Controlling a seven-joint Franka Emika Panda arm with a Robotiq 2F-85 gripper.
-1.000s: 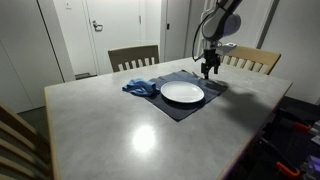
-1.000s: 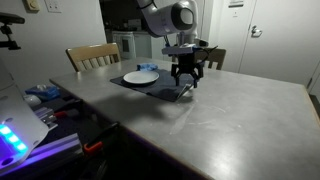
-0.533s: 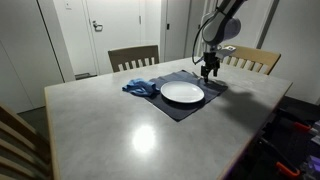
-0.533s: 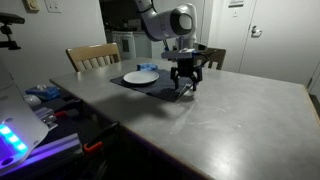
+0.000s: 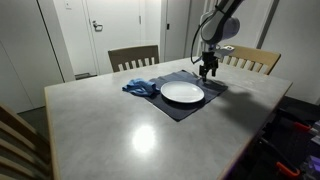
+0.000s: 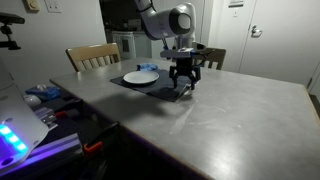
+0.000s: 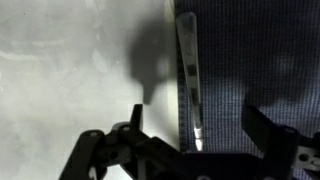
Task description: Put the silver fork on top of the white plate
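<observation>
Jaws of the black Robotiq gripper (image 7: 192,125) stood wide apart, empty, over the thin silver metal fork (image 7: 187,70), which lay flat along the dark grey-blue placemat (image 7: 260,50) edge, off the round white plate (image 5: 182,92). It looked light, stiff and slippery; a pinch across mid-handle suited it.

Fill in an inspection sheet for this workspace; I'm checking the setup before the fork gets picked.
Surface: grey table, glossy.
Job's things: silver fork lying along the dark placemat edge; white plate on the placemat, nothing on it.
Clutter: blue napkin beside the plate.
Grippers: gripper open, above the fork.
Cables: what looks like a dark cable looping beside the arm.
Surroundings: wooden chairs, doors behind.
</observation>
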